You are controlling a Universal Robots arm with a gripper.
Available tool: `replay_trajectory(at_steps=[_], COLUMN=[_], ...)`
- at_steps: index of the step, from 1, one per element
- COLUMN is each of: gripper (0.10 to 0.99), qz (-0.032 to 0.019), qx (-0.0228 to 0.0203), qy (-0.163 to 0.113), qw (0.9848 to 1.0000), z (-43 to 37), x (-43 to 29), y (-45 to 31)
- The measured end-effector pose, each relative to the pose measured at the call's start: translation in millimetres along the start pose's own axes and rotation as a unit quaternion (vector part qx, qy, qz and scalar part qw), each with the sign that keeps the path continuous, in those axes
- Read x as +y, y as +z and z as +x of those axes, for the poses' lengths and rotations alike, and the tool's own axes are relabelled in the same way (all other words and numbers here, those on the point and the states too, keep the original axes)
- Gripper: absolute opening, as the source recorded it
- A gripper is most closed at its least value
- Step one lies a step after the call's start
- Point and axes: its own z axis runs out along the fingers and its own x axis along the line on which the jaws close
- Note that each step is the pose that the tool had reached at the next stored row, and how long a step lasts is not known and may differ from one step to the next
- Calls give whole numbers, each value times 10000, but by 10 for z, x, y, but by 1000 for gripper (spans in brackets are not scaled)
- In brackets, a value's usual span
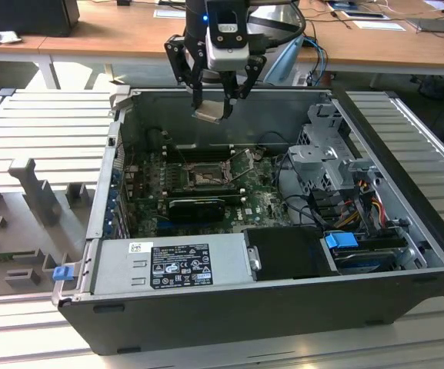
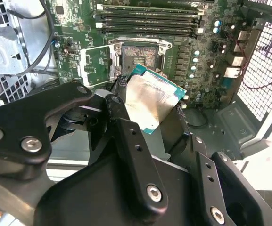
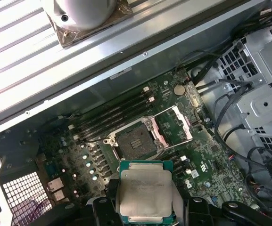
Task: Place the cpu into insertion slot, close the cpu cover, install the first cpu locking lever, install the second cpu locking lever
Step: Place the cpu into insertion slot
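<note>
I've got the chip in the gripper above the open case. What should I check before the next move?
1. cpu clamped in the gripper: ok.
2. insertion slot empty: ok, nothing sits in it.
3. cpu cover swung open, off the slot: ok.
4. cpu down at the slot: not ok; it hangs above the computer case, apart from the motherboard.
5. cpu corners matched to the slot: cannot tell.

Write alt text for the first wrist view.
The gripper holds the cpu over an open computer case. On the green motherboard below, the insertion slot lies bare, its cpu cover swung open beside it.
</note>
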Motion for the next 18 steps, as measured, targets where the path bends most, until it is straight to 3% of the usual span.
replay_trajectory(at_steps=[6,10,14,15,18], gripper=[529,529,529,529,529], qz=[-12,-22,-34,-38,-43], qx=[-54,-95,-153,-172,-195], qy=[603,1071,1722,1929,2199], qw=[9982,9942,9849,9811,9753], z=[0,-1,-1,-2,-2], x=[-1,-2,-6,-7,-10], y=[11,21,65,81,111])
